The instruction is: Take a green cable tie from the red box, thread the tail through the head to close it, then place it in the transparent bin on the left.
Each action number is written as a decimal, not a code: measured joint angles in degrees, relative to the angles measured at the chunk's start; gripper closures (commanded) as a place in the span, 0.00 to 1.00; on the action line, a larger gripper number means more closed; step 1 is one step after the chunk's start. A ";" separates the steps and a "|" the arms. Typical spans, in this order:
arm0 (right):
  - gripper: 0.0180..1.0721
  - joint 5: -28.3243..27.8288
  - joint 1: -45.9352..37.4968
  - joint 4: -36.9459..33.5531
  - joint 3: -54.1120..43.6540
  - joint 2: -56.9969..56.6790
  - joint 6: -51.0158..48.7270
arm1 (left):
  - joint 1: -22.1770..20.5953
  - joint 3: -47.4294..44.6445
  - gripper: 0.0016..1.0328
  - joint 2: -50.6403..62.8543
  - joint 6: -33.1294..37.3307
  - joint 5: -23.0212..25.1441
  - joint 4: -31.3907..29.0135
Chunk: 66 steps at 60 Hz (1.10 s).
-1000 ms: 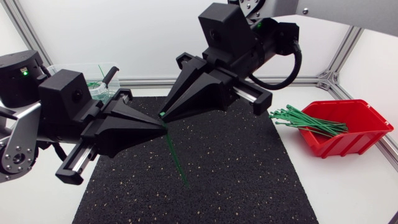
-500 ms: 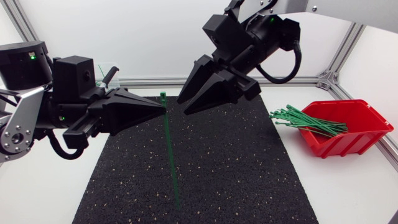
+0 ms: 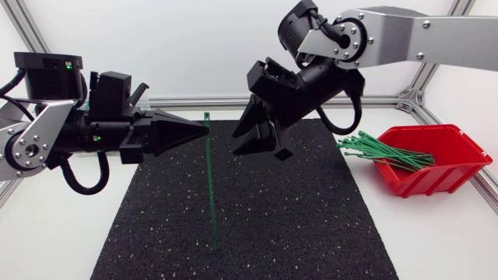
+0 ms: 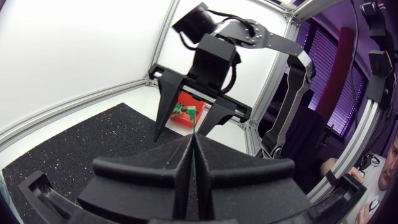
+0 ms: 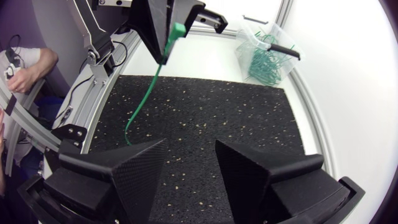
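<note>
My left gripper points right above the mat's far part, shut on a green cable tie just below its head. The tie hangs straight down, its tail near the mat. My right gripper hovers open a short way right of the tie's head, holding nothing. In the left wrist view the shut fingers pinch the cable tie, with the right gripper ahead. In the right wrist view my open gripper faces the left gripper and the cable tie. The red box sits at the right.
A bundle of green ties sticks out of the red box toward the mat. The black speckled mat covers the table's middle. The transparent bin, with several green ties inside, stands at the far left corner behind my left arm.
My right gripper opened, let go of the tie's head and drew back to the right. My left gripper swung level with the tie, which now hangs straight down.
</note>
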 measured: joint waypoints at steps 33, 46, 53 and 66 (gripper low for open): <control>0.43 -12.50 -0.02 -8.35 -1.86 -8.79 19.69 | -4.24 4.24 0.97 -7.30 -22.23 -1.92 0.13; 0.47 -16.46 -0.31 -8.87 -2.10 -13.44 24.30 | -7.06 -1.77 0.97 -12.20 -26.97 -1.92 3.30; 0.48 -17.35 0.81 -6.19 -4.55 -16.83 27.50 | -7.89 -3.78 0.97 -14.51 -27.43 -3.19 4.63; 0.52 -18.16 3.08 -3.52 -6.16 -16.06 29.73 | -8.48 -5.38 0.97 -15.23 -29.57 -4.26 9.35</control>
